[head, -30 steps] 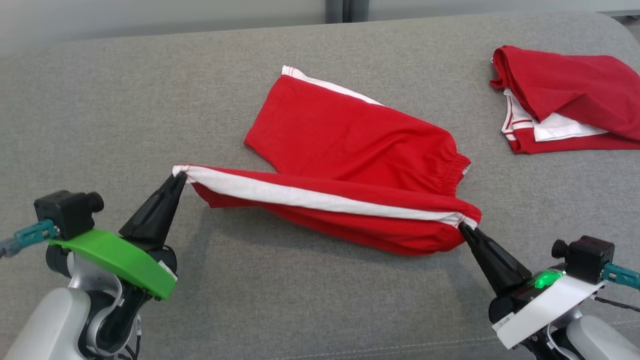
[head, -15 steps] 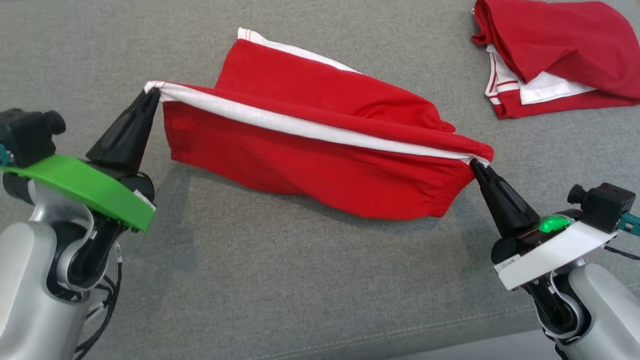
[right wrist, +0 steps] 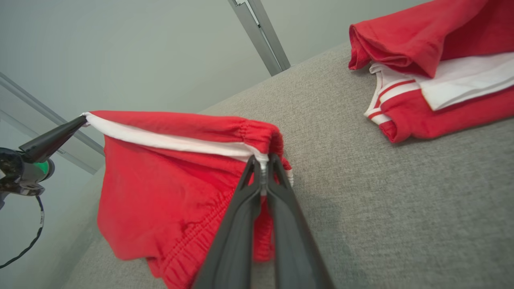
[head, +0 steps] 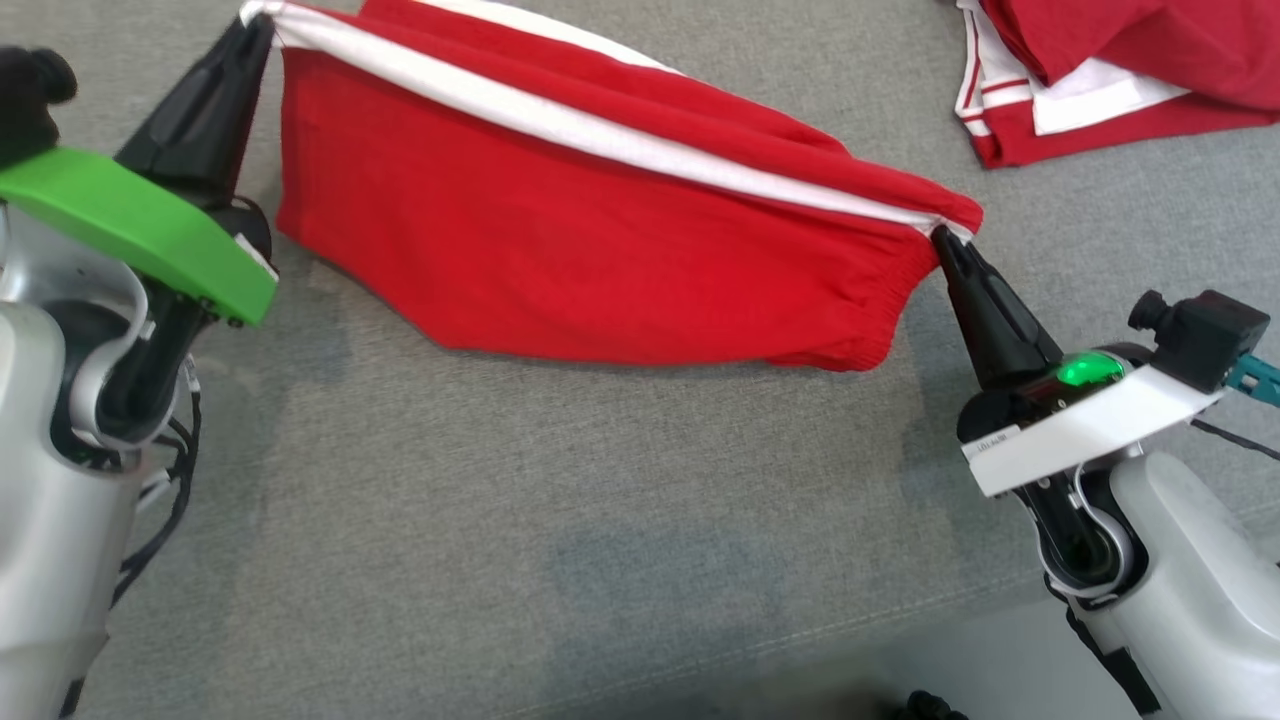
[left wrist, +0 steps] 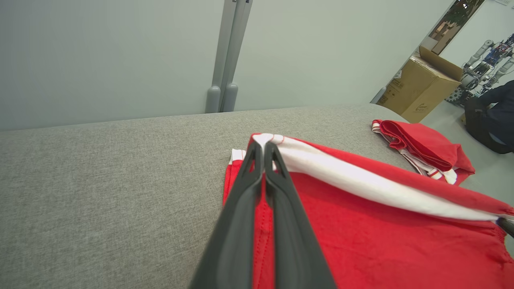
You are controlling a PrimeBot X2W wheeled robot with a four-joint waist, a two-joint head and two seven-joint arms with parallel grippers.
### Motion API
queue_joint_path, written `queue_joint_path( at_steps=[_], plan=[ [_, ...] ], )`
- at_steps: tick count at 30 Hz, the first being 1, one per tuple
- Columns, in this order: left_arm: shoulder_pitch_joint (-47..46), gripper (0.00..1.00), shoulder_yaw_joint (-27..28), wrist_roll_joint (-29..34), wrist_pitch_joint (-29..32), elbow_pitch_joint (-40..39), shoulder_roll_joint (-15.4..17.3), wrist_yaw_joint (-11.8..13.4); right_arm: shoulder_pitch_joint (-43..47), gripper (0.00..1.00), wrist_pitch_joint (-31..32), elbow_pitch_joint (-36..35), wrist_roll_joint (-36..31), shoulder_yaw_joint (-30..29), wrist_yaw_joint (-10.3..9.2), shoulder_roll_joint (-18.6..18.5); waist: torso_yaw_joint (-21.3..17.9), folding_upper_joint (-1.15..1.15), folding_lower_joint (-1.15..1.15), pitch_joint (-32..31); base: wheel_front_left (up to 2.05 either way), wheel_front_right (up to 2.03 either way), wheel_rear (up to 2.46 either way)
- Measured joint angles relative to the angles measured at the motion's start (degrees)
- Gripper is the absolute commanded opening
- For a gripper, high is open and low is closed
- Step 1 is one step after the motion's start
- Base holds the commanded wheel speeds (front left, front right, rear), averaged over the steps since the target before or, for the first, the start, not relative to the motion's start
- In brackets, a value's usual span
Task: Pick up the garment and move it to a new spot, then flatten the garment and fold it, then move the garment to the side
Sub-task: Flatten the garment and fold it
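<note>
As the red shorts (head: 560, 250) hang like a banner over the middle of the grey cushion (head: 500, 520), a robot gripper pinches each end of their white side stripe (head: 600, 128). The left gripper (head: 252, 25) is clamped tight on the leg end. The right gripper (head: 940, 238) is clamped tight on the waist end. The raised half droops toward the cushion, and the other half lies flat behind it. A pile of red and white clothes (head: 1100, 80) sits apart at the cushion's far right corner.
</note>
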Motion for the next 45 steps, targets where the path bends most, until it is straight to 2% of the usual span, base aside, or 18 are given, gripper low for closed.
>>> queue_joint_path(
  at_steps=[18, 21, 23, 24, 25, 26, 34, 45],
  plan=[
    [-11.1, 0.00, -1.8, 3.0, 3.5, 13.0, -0.9, 0.5, -7.1, 0.00, -0.2, 5.6, -3.1, -0.8, 0.01, 6.2, -5.9, 0.00, 0.00, 6.6, 0.00, 0.00, 0.00],
    [-11.3, 0.00, -2.1, 3.3, 3.7, 15.7, -1.0, 0.5, -7.6, 0.20, -0.2, 6.4, -4.0, 0.1, 0.00, 6.9, -6.6, 0.00, 0.00, 6.8, 0.00, 0.00, 0.00],
    [-11.9, 0.00, -2.3, 3.3, 3.7, 16.9, -1.3, 0.5, -8.1, 0.38, -0.2, 6.8, -4.3, 0.1, 0.01, 6.9, -6.8, 0.00, 0.00, 6.8, 0.00, 0.00, 0.00],
    [-12.2, 0.13, -2.3, 3.3, 3.6, 17.4, -1.5, 0.5, -8.2, 0.48, -0.2, 7.1, -4.5, 0.2, 0.00, 7.1, -6.8, 0.00, 0.00, 6.8, 0.00, 0.00, 0.00],
    [-12.6, 0.45, -2.2, 3.2, 3.4, 18.1, -1.8, 0.5, -8.3, 0.77, -0.2, 7.4, -4.7, 0.2, 0.01, 7.2, -6.8, 0.00, 0.00, 6.8, 0.00, 0.00, 0.00],
    [-12.8, 1.00, -2.1, 3.2, 3.3, 18.5, -2.0, 0.5, -8.5, 1.00, -0.2, 7.6, -4.9, 0.3, 0.01, 7.3, -6.8, 0.00, 0.00, 6.8, 0.00, 0.00, 0.00],
    [-14.6, 1.00, -1.6, 3.2, 0.0, 21.5, -4.1, -1.1, -9.3, 1.00, -0.2, 8.9, -6.0, -1.3, 0.00, 7.9, -5.9, 0.00, 0.00, 6.2, 0.00, 0.00, 0.00],
    [-14.3, 1.00, -2.9, 3.2, -5.8, 26.9, -6.5, -4.1, -9.2, 1.00, -0.2, 11.4, -7.0, -2.2, 0.00, 6.8, -3.5, 0.00, 0.00, 1.8, 0.00, 0.00, 0.00]
  ],
)
